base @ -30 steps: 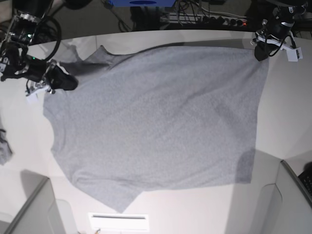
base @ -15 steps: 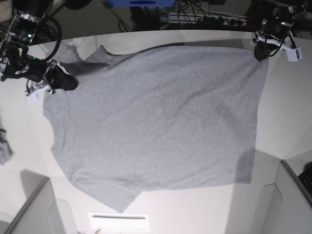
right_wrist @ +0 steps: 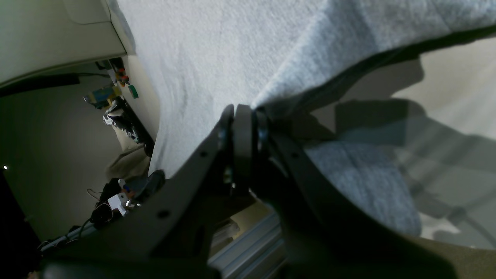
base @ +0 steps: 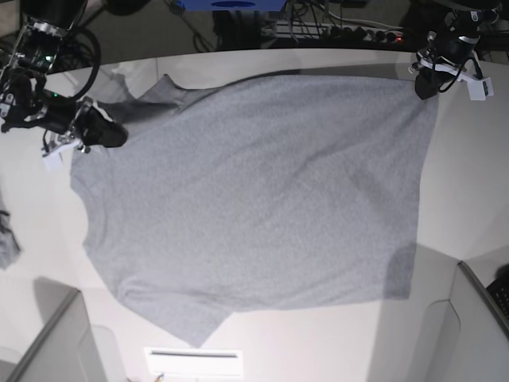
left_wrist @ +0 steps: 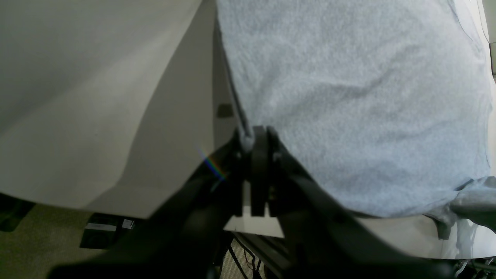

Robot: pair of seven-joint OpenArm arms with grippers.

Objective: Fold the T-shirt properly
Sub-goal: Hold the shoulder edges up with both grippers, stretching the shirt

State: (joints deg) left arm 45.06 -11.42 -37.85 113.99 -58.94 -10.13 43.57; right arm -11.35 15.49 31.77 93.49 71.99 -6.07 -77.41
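The heather-grey T-shirt point(base: 254, 191) is held up along its far edge, its near part lying on the white table point(base: 469, 159), plain side up, with one sleeve at the far left and another at the near left. At the shirt's far right corner my left gripper point(base: 425, 86) is shut on the fabric edge; the left wrist view shows its jaws pinching the hem of the T-shirt point(left_wrist: 348, 97) at the left gripper point(left_wrist: 259, 143). My right gripper point(base: 110, 133) is shut on the cloth near the far left shoulder. The right wrist view has the T-shirt point(right_wrist: 232, 58) lifted off the table at the right gripper point(right_wrist: 244, 116).
A small grey cloth scrap point(base: 6, 239) lies at the left edge of the table. Grey partitions stand at the near left point(base: 48, 342) and near right point(base: 477, 318) corners. A white label point(base: 195, 360) sits at the near edge. Cables and a power strip point(base: 350, 32) run behind the table.
The right gripper has stayed still with the shoulder fabric. The left gripper holds its place.
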